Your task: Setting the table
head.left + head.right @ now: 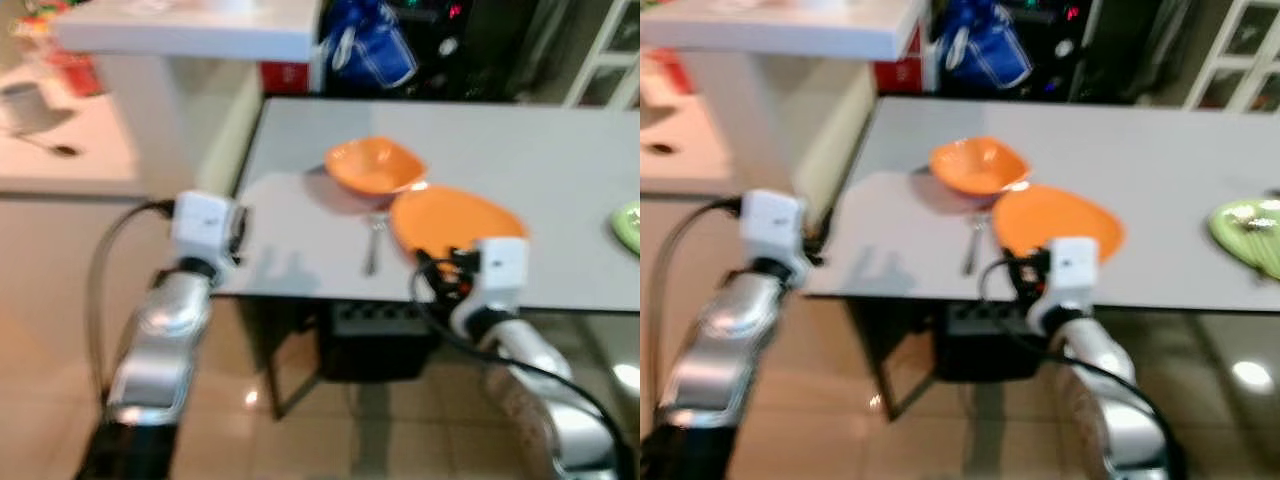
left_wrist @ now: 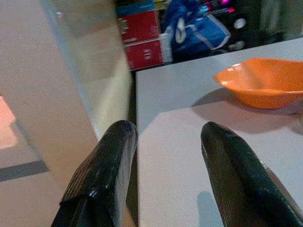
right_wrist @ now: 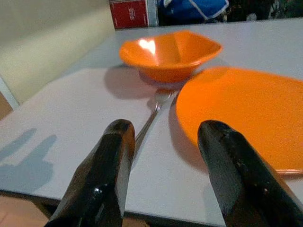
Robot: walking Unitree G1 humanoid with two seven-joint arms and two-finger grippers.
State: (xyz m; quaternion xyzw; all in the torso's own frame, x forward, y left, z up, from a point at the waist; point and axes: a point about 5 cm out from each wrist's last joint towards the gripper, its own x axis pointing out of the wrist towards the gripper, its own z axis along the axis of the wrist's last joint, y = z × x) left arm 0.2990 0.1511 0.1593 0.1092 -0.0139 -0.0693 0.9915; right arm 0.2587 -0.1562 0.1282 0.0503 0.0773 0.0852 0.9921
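Grey table [image 1: 560, 160] with empty orange bowl [image 1: 374, 165], plate [image 1: 455, 224] (fork [image 1: 372, 243] beside), both hands [image 2: 165, 175] [image 3: 163, 170] wide.

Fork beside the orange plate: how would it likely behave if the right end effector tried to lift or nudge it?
The fork looks like thin metal, so probably stiff and light. It lies flat on the smooth grey table, so it would likely slide when nudged, and open fingers may struggle to get under it. Its tines lie near the orange bowl and orange plate, so a push could knock them.
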